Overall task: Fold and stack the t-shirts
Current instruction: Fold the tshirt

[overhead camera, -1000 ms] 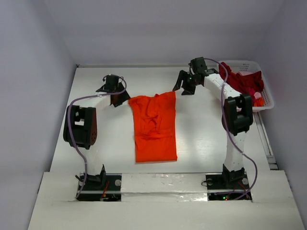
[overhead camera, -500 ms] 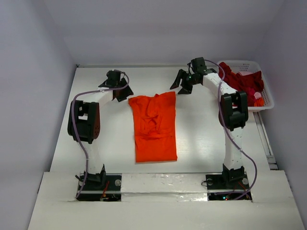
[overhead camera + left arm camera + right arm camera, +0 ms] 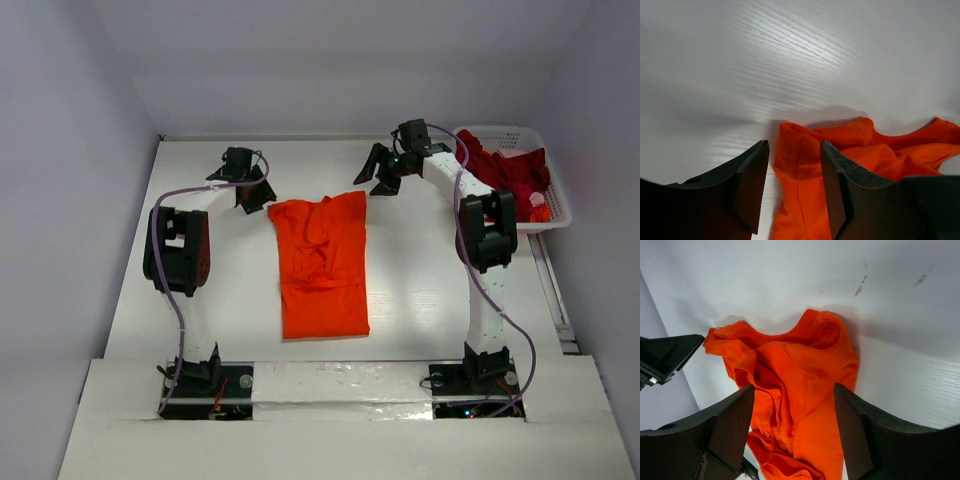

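Note:
The orange t-shirt (image 3: 322, 262) lies on the table, partly folded lengthwise, its collar end toward the far side. My left gripper (image 3: 251, 194) hovers at its far left corner. In the left wrist view the left gripper (image 3: 792, 190) is open and straddles that orange corner (image 3: 800, 155), with a gap of table showing beside the left finger. My right gripper (image 3: 379, 178) is at the shirt's far right corner. In the right wrist view the right gripper (image 3: 792, 427) is open above rumpled orange cloth (image 3: 800, 370). The dark red t-shirt (image 3: 503, 168) is heaped in the basket.
A white lattice basket (image 3: 556, 205) stands at the far right of the table, with something pink and orange (image 3: 538, 204) beside the red cloth. The enclosure's walls rise close on the left, back and right. The left gripper's body (image 3: 665, 360) shows in the right wrist view.
My left arm has shifted slightly, its gripper staying near the shirt's far left corner, and its jaws have narrowed a little. The right gripper has shifted slightly left.

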Controlling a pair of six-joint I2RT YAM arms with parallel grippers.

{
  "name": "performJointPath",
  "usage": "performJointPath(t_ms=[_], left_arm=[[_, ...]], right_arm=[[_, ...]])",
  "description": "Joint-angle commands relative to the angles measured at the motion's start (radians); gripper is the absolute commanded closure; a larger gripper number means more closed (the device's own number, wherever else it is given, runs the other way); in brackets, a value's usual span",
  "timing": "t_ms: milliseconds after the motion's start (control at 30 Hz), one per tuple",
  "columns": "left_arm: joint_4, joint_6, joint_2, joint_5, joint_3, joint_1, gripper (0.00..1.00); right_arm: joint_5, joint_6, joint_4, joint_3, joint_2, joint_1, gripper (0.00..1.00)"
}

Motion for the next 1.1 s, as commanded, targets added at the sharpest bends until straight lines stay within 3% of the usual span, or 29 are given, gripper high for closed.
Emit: performJointPath(t_ms=[0, 200, 600, 767, 1067], left_arm=[[-0.058, 0.017, 0.006, -0.041, 0.046, 0.004, 0.58], [-0.097, 0.034, 0.014, -0.050, 0.049, 0.004, 0.59], [-0.077, 0.031, 0.049, 0.076, 0.043, 0.004, 0.59], [-0.087, 0.034, 0.057, 0.071, 0.055, 0.004, 0.59], [-0.087, 0.025, 0.057, 0.083, 0.050, 0.004, 0.60]], right_arm=[[-0.018, 0.005, 0.039, 0.010, 0.004, 0.002, 0.30], [-0.006, 0.011, 0.030, 0.016, 0.015, 0.002, 0.30], [0.123, -0.002, -0.009, -0.050, 0.020, 0.011, 0.30], [0.177, -0.006, -0.074, 0.007, 0.044, 0.022, 0.31], [0.143, -0.021, -0.081, 0.068, 0.096, 0.031, 0.31]])
